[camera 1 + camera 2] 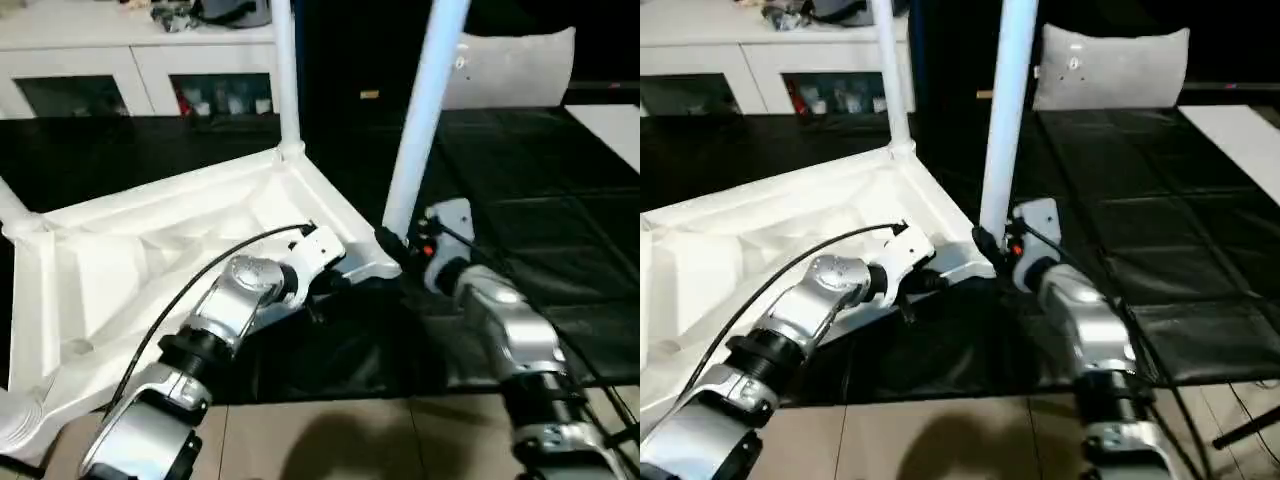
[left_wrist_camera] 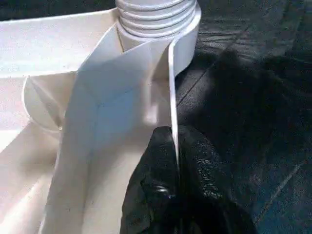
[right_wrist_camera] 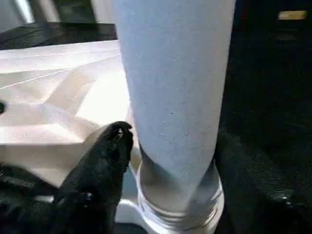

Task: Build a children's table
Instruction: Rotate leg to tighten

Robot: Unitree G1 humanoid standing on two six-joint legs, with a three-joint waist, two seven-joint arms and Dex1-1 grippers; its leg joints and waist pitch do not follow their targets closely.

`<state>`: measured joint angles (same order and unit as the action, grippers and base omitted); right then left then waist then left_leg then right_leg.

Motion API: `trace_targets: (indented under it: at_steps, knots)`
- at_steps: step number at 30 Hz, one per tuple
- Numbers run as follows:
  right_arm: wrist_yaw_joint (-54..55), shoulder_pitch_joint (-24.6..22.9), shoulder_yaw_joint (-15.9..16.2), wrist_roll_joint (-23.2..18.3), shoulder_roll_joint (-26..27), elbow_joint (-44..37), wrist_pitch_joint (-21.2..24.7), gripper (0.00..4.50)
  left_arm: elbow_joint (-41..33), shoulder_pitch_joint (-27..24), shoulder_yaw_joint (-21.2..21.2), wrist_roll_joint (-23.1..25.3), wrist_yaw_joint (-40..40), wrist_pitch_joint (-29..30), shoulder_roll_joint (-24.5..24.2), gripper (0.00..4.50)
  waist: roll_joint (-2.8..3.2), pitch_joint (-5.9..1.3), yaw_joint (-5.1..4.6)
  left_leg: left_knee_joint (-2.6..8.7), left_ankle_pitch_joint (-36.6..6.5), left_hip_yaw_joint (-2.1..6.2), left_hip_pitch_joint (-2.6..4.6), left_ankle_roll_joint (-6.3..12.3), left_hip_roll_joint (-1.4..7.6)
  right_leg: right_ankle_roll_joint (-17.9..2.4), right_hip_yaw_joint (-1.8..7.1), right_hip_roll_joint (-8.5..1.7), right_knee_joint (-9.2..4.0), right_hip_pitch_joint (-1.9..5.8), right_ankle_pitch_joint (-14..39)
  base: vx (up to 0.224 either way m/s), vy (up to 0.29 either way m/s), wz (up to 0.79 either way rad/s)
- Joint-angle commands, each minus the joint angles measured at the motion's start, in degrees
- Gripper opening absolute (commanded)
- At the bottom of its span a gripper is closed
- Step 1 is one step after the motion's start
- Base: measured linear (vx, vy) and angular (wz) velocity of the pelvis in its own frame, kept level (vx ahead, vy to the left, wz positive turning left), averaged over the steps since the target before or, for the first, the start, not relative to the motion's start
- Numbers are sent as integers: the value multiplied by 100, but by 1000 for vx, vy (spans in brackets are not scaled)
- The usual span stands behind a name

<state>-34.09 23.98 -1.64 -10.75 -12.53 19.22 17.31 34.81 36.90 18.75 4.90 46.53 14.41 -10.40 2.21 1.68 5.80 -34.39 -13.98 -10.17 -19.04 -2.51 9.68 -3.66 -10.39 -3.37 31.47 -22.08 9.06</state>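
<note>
- The table top (image 1: 150, 260) lay upside down on the black mat (image 1: 560, 220), ribs up, and the head views gave me most of it.
- My left gripper (image 2: 176, 161) was clenched on the top's thin rim wall near the front corner; my left wrist view caught that pinch, one finger (image 2: 151, 190) on each side of the wall.
- That view also showed the threaded base of the leg (image 2: 157, 14) in the corner socket.
- The head views showed that leg (image 1: 425, 110) standing upright in the front corner, and another leg (image 1: 286, 70) up in the far corner.
- My right gripper (image 1: 392, 243) sat at the near leg's foot, fingers spread around it; I couldn't tell whether they pressed it.
- My right wrist view showed one finger (image 3: 105, 161) just beside the tube (image 3: 173, 92).
- A white cabinet (image 1: 130, 70) stood behind.
</note>
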Motion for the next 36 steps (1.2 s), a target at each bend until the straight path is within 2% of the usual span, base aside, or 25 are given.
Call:
trace_targets:
  at_steps: [1, 4, 5, 6, 7, 12, 14, 15, 16, 17, 21, 25, 28, 32, 34, 36]
  knots:
    - [-793, -151, 258, -233, -172, -127, 13, 313, -5, -49, 42, -1, 180, -371, -100, 0, -74, -367, 51, 319, 151, 182, -58, 771, 425, -67, 491, -730, -319, 376, 1360, 0, 0, 0]
    - [-1231, -200, 199, -343, -530, -196, -28, 347, 10, -106, 94, -13, 463, -572, -267, 0, -70, -355, 101, 327, 58, 180, -64, 742, 416, 103, 461, -706, -370, 381, 1698, 0, 0, 0]
    - [-1656, -244, 204, -350, -889, -245, -148, 353, 12, -156, 178, -19, 812, -834, -448, 0, -70, -350, 103, 323, 18, 179, -63, 731, 406, 155, 446, -692, -390, 372, 1784, 0, 0, 0]
    - [-1725, -249, 207, -355, -938, -252, -156, 360, 9, -162, 191, -21, 868, -852, -476, 0, -70, -354, 108, 322, 3, 179, -53, 722, 412, 187, 450, -693, -389, 371, 1809, 0, 0, 0]
    - [-2162, -281, 227, -394, -1236, -317, -179, 382, 2, -207, 292, -28, 1267, -1080, -666, 0, -60, -350, 136, 321, -55, 176, -47, 730, 424, 257, 451, -685, -395, 358, 1889, 0, 0, 0]
    - [-2938, -313, 372, -489, -1621, -409, -196, 397, 53, -223, 461, -12, 1834, -1472, -918, 0, -61, -341, 168, 325, -142, 162, -35, 669, 409, 267, 425, -668, -414, 337, 2024, 0, 0, 0]
    - [-3641, -267, 585, -508, -1892, -342, -390, 397, -23, -244, 615, -88, 2471, -1753, -1115, 0, -67, -349, 221, 320, -109, 158, -35, 702, 432, 260, 439, -667, -405, 334, 1988, 0, 0, 0]
    - [-3801, -237, 643, -503, -1945, -300, -453, 382, -54, -248, 654, -113, 2643, -1815, -1162, 0, -60, -364, 273, 313, -74, 164, -24, 719, 447, 235, 451, -682, -379, 328, 1919, 0, 0, 0]
    - [-3801, -237, 643, -503, -1945, -300, -453, 371, -54, -248, 654, -113, 2643, -1815, -1162, 0, -63, -358, 274, 321, -44, 168, -34, 725, 464, 202, 457, -683, -363, 327, 1859, 0, 0, 0]
    - [-4021, -182, 724, -527, -1989, -227, -509, 364, -80, -242, 716, -140, 2872, -1933, -1221, 0, -71, -363, 299, 318, -42, 169, -14, 711, 476, 135, 453, -689, -355, 313, 1817, 0, 0, 0]
    - [-4424, -92, 907, -522, -2007, -140, -550, 320, -156, -234, 858, -134, 3284, -2160, -1326, 0, -70, -355, 372, 321, -59, 157, -14, 669, 477, 79, 463, -701, -358, 313, 1912, 0, 0, 0]
    - [-4695, -30, 1052, -574, -1943, -111, -525, 282, -250, -233, 955, -119, 3510, -2266, -1372, 0, -74, -355, 391, 331, -92, 165, -21, 616, 486, 79, 464, -714, -358, 324, 1970, 0, 0, 0]
    - [-5107, 16, 1221, -690, -1900, -94, -477, 264, -306, -208, 1019, -142, 3673, -2323, -1361, 0, -86, -360, 397, 325, -94, 149, -30, 627, 456, 131, 463, -704, -363, 332, 2007, 0, 0, 0]
    - [-5226, 39, 1279, -678, -1893, -39, -493, 230, -297, -200, 1025, -142, 3708, -2349, -1346, 0, -75, -361, 426, 325, -26, 165, -24, 631, 489, 108, 468, -705, -348, 319, 1918, 0, 0, 0]
    - [-5296, 68, 1314, -650, -1878, 53, -526, 204, -268, -189, 1026, -133, 3715, -2374, -1330, 0, -84, -357, 425, 331, -87, 159, -12, 580, 478, 132, 458, -703, -364, 317, 2019, 0, 0, 0]
    - [-5320, 79, 1325, -644, -1872, 83, -537, 200, -258, -186, 1024, -132, 3719, -2379, -1327, 0, -78, -357, 423, 328, -92, 154, -24, 563, 463, 154, 459, -699, -367, 324, 2059, 0, 0, 0]
